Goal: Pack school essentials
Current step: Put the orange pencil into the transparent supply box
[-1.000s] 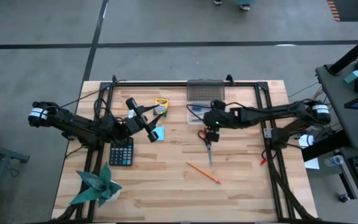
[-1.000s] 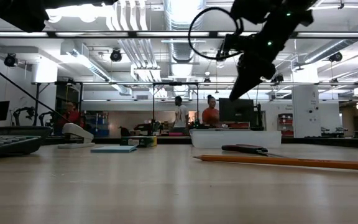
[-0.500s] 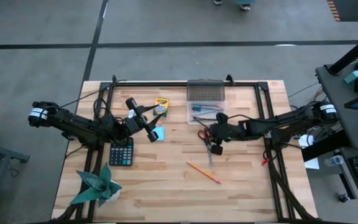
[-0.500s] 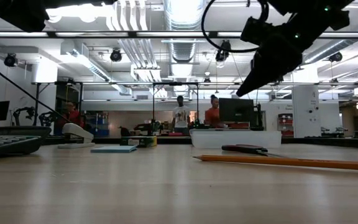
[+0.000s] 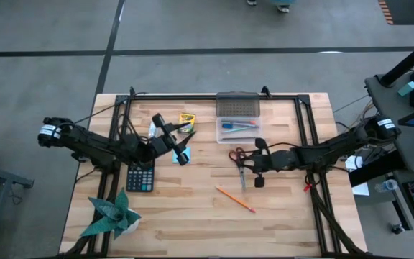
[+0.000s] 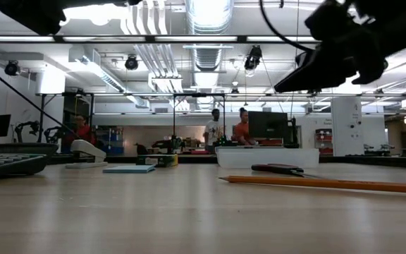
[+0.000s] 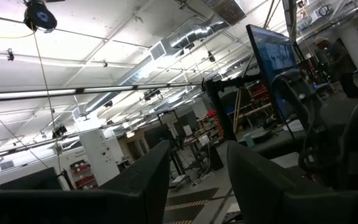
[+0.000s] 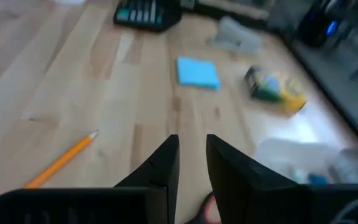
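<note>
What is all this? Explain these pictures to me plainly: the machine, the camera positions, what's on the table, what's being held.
Two dark robot arms work at a wooden table. One camera looks straight down, one sits at table height, and one rides on each wrist. On the table lie a pencil, red-handled scissors, a blue note pad, a crayon box, a calculator, a green paper plant and a clear box with pens inside. The left gripper hangs near the note pad; the right gripper hovers by the scissors. Both are open and hold nothing.
</note>
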Tool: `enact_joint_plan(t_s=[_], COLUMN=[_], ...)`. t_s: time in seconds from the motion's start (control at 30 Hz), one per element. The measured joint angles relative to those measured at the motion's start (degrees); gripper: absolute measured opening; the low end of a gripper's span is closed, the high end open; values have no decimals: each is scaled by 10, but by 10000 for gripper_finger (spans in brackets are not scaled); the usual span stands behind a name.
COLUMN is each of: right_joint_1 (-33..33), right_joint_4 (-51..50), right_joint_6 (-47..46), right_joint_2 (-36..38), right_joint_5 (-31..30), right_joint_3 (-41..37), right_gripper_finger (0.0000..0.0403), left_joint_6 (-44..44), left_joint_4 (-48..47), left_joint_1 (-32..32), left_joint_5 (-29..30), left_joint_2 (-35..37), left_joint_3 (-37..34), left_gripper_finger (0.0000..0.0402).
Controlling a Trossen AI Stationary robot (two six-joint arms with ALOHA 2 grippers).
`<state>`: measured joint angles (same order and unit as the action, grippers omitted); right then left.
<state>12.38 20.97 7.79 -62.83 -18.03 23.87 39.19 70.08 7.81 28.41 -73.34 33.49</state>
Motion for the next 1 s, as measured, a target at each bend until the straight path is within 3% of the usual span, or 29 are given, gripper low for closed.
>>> enact_joint_plan(t_s=[0.17,0.33,0.57,0.8,1.0], right_joint_1=[-17,-43,-86,-90,-90], right_joint_4=[149,231,228,221,214], right_joint_6=[45,64,102,132,143], right_joint_2=[35,70,121,186,263], right_joint_5=[25,58,142,156,156], right_joint_3=[-86,-135,-139,-169,-188], right_gripper_finger=[61,58,58,58,59], left_joint_6=[-45,-114,-192,-300,-329], left_joint_4=[0,-1,-21,-202,-390], left_joint_1=[-2,-7,-6,-6,-6], left_joint_5=[-15,-29,-33,-66,-74], left_joint_2=[-48,-120,-242,-294,-294], left_joint_3=[36,90,178,266,322], left_gripper_finger=[141,141,141,141,141])
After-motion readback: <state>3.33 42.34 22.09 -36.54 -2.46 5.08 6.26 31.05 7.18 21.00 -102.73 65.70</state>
